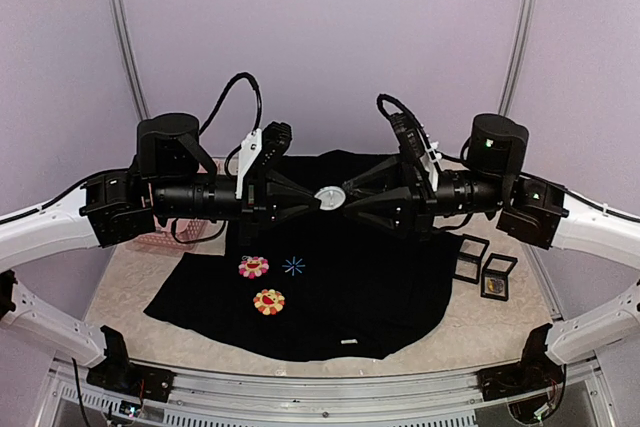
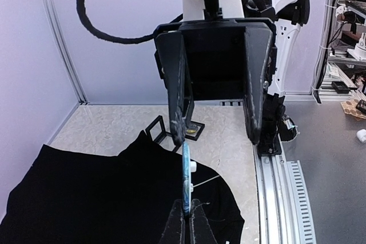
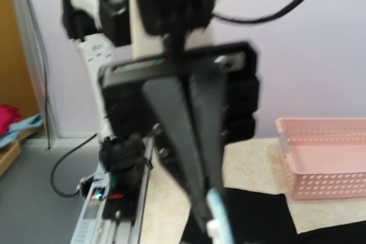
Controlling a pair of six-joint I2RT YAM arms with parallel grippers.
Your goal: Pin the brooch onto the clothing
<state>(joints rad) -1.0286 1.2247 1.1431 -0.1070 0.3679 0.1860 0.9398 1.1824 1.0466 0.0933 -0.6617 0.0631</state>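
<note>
Lilac walls back a beige table, where the shirt lies spread flat. Both arms reach inward, roughly level, above the shirt's far half, their wrists facing each other nose to nose. The left gripper has its fingers pinched tight on the brooch, which stands on edge in the air over the shirt, clear of the cloth. The right gripper is partly open, one finger just beside the brooch's upper rim; whether they touch I cannot tell.
</note>
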